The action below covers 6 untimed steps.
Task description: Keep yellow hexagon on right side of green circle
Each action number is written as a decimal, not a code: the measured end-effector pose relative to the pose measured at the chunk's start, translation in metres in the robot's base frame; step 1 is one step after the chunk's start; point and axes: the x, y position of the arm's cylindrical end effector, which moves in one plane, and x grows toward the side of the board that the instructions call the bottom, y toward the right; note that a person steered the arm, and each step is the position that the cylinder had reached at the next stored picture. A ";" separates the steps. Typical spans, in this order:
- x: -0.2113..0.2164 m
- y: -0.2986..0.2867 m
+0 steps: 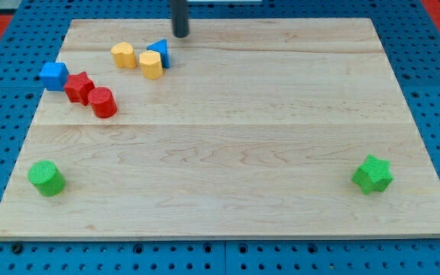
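Note:
My tip (181,35) rests near the board's top edge, just right of a blue triangle (160,52). A yellow block that looks hexagonal (150,65) sits against the triangle's lower left. A second, rounder yellow block (124,55) lies just to its left. The green circle, a short cylinder (46,178), stands far off at the bottom left corner. The yellow hexagon is to the upper right of it. My tip touches no block.
A blue cube (53,76), a red star-like block (79,87) and a red cylinder (102,102) form a diagonal row at the upper left. A green star (373,174) sits at the bottom right. The wooden board (235,153) lies on a blue pegboard.

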 end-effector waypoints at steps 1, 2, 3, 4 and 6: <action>0.025 -0.012; 0.084 0.017; 0.110 0.079; 0.119 0.104; 0.050 0.003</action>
